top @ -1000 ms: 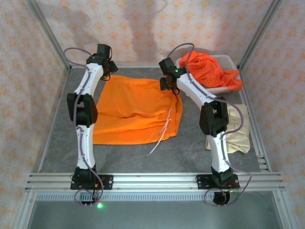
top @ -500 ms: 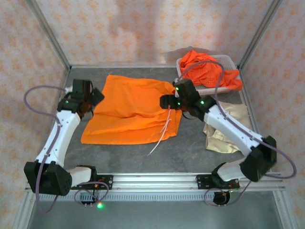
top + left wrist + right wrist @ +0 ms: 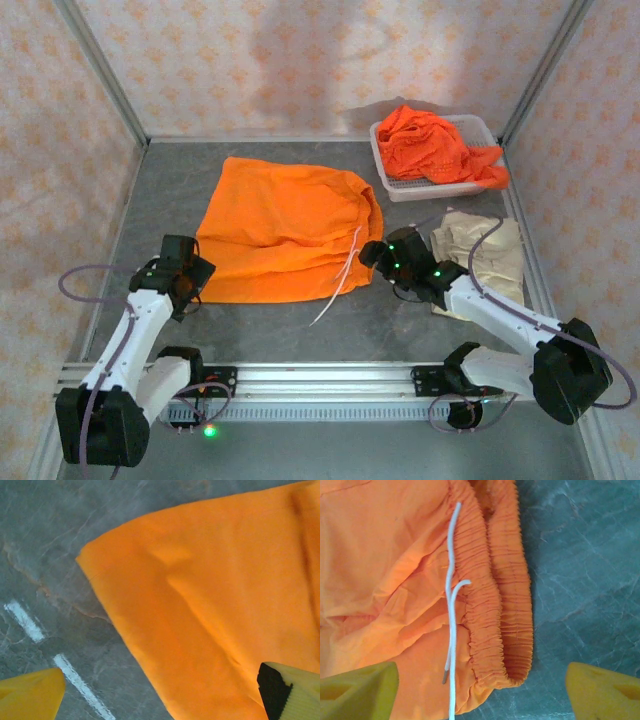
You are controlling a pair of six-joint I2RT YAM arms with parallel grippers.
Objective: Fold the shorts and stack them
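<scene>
So: 2 orange shorts, 1 beige pr, 1 basket.

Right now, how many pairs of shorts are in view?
3 at least. One orange pair lies spread mid-table, one beige pair lies at the right, and an orange heap sits in the white basket at the far right; that heap may hide more pairs.

Brightly and evenly lit from overhead, with only soft, short shadows on the grey table and a broad, dim smudge of shadow on the back wall. Sharp throughout from the top camera, though heavily saturated on the orange shorts, with folds reduced to faint shading. Close up, crisp on cloth weave and stone grain, but soft and out of focus on the yellow fingertips at the lower corners of both wrist views.
</scene>
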